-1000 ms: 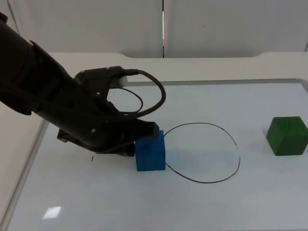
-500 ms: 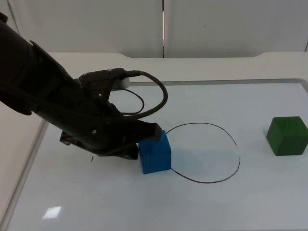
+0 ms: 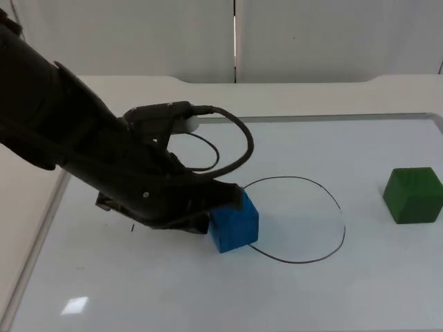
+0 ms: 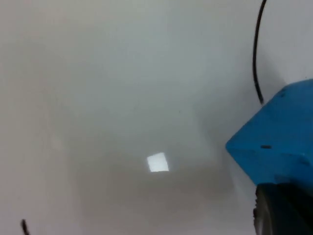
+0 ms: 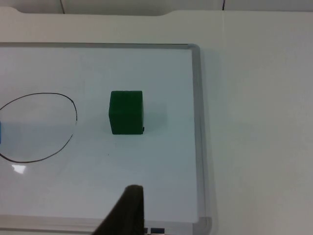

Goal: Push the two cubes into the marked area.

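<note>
White bench (image 3: 360, 290) carries a drawn ring (image 3: 294, 220): the left claw (image 3: 220, 202), fingers hidden, butts the blue cube (image 3: 235, 223) straddling its left line, while the green cube (image 3: 413, 195) waits far right.

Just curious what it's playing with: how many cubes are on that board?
2. The blue cube sits on the drawn circle's line, against the left gripper; the green cube sits outside it.

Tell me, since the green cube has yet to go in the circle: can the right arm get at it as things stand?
Probably yes. The green cube sits alone on the whiteboard, outside the drawn circle, with bare surface all round and nothing between it and the right gripper.
</note>
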Controlling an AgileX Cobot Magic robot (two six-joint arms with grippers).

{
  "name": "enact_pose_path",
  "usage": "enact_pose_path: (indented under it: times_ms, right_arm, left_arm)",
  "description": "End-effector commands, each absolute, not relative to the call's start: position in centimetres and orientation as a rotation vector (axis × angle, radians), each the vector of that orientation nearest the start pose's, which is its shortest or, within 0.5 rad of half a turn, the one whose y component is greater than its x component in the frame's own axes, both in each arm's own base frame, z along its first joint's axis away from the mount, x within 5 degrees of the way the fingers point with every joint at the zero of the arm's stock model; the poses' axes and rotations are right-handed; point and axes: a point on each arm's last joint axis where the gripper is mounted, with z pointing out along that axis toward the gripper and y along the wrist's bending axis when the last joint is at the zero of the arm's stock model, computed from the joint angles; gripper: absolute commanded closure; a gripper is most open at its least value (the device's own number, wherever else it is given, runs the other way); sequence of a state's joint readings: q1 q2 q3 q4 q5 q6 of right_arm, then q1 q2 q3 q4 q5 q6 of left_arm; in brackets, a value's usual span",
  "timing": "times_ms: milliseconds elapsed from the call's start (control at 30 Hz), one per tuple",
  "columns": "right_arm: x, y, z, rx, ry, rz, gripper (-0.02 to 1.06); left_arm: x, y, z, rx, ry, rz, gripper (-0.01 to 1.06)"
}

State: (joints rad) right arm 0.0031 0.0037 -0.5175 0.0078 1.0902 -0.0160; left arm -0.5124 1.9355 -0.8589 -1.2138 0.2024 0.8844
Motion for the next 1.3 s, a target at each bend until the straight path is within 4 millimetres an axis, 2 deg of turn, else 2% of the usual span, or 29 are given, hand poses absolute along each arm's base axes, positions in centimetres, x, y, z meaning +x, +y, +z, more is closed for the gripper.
enact_pose_path:
  times_ms: [0,500,800,1133,1267]
  right_arm:
    - [-0.8,0.1,28.0,-0.015,2.047,0.000,-0.01]
    - [-0.8,0.1,28.0,-0.015,2.047,0.000,-0.01]
    - [-0.8,0.1,28.0,-0.015,2.047,0.000,-0.01]
    - [-0.8,0.1,28.0,-0.015,2.047,0.000,-0.01]
    - [-0.8,0.1,28.0,-0.015,2.047,0.000,-0.01]
  left_arm:
    - [28.5,-18.5,9.9,0.299,2.671,-0.512,1.05]
    - [28.4,-18.7,9.9,0.258,2.676,-0.535,1.05]
    - [27.8,-19.7,9.9,0.302,2.659,-0.511,1.05]
    - [28.1,-19.8,10.0,0.294,2.643,-0.490,1.05]
    - [28.4,-20.2,9.3,0.305,2.666,-0.515,1.05]
